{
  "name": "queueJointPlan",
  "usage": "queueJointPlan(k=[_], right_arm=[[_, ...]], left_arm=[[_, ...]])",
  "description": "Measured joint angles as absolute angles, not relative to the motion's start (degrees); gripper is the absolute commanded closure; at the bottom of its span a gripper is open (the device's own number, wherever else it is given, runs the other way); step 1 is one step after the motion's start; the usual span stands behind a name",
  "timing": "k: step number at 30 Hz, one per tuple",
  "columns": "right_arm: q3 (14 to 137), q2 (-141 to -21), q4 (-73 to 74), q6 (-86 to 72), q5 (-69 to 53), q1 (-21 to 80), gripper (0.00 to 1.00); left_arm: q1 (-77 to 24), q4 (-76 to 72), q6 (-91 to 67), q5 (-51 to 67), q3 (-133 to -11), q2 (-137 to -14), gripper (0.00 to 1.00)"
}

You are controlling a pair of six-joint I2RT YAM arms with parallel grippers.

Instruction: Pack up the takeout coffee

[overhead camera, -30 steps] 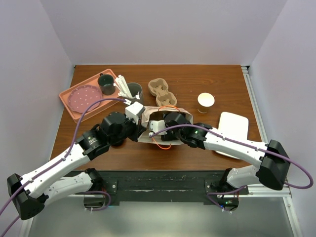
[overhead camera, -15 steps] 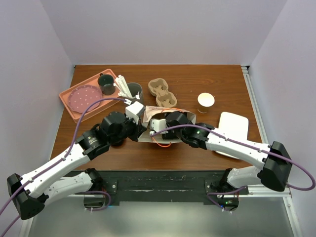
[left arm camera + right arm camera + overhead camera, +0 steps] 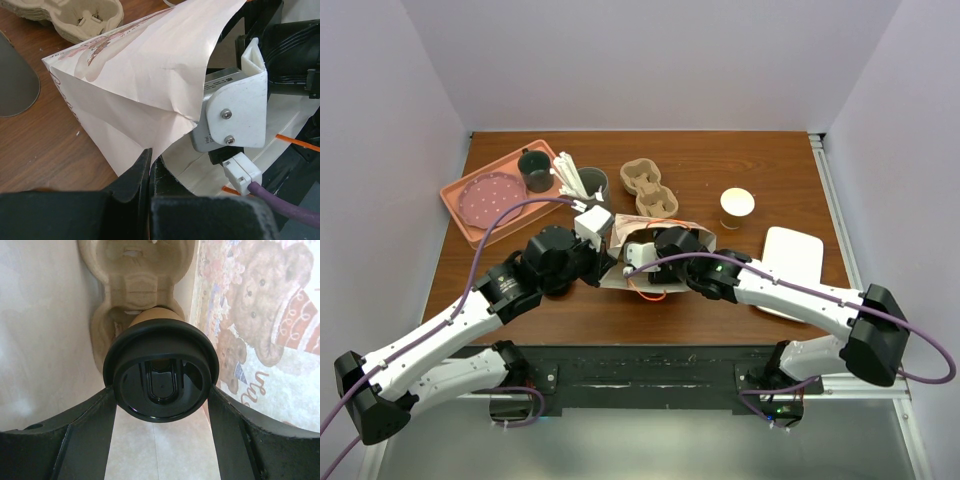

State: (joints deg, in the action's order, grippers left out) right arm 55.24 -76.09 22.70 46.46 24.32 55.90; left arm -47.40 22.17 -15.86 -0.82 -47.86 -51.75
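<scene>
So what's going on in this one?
The left tool pinches an edge of the bear-print paper bag, keeping its mouth open as it stands on the table. The right tool is inside the bag, its fingers against either side of a black-lidded takeout coffee that sits in a cardboard cup carrier. A second carrier and another cup stand outside the bag, unpacked.

The takeout coffee (image 3: 161, 382), a tan-brown cup under a black lid, sits in one hole of a cardboard carrier (image 3: 135, 285) inside the paper bag (image 3: 260, 315), its lid between the right fingers (image 3: 85, 435), while another tan cup (image 3: 737, 205) stands upright on the surface (image 3: 770, 160).
</scene>
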Motion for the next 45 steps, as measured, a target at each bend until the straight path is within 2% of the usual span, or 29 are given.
queueJointPlan(k=[17,27,45], right_arm=[[55.4,-77.5,22.7,45.1,23.2,55.4,1.00],[59.9,-77.6,25.4,44.9,22.4,54.3,1.00],[63.3,-75.0,32.6,43.9,10.5,54.3,1.00]], left_arm=[[-47.4,22.2,-15.8,-0.8,-48.4,-52.3,1.00],[-47.4,22.0,-15.8,-0.8,-48.5,-53.0,1.00],[-47.4,21.9,-15.6,-0.8,-48.5,-53.8,1.00]])
